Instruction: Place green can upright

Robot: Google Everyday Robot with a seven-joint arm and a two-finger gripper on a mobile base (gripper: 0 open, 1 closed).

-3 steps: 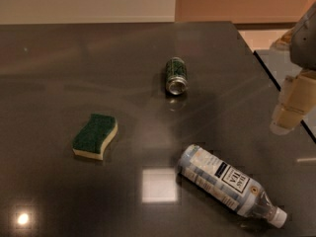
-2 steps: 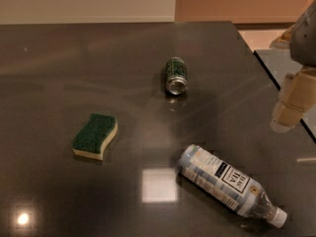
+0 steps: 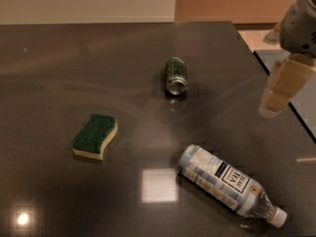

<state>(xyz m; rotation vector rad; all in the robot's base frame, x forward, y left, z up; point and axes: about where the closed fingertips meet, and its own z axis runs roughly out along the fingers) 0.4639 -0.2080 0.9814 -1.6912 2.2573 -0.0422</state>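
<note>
The green can (image 3: 176, 75) lies on its side near the middle of the dark table (image 3: 74, 58), its silver end facing the camera. My gripper (image 3: 276, 95) hangs at the right edge of the view, above the table's right side, well to the right of the can and not touching it. It holds nothing that I can see.
A green-topped yellow sponge (image 3: 95, 136) lies at the left front. A clear plastic bottle (image 3: 224, 183) with a white-and-black label lies on its side at the right front. The table's right edge (image 3: 276, 90) runs just under the gripper.
</note>
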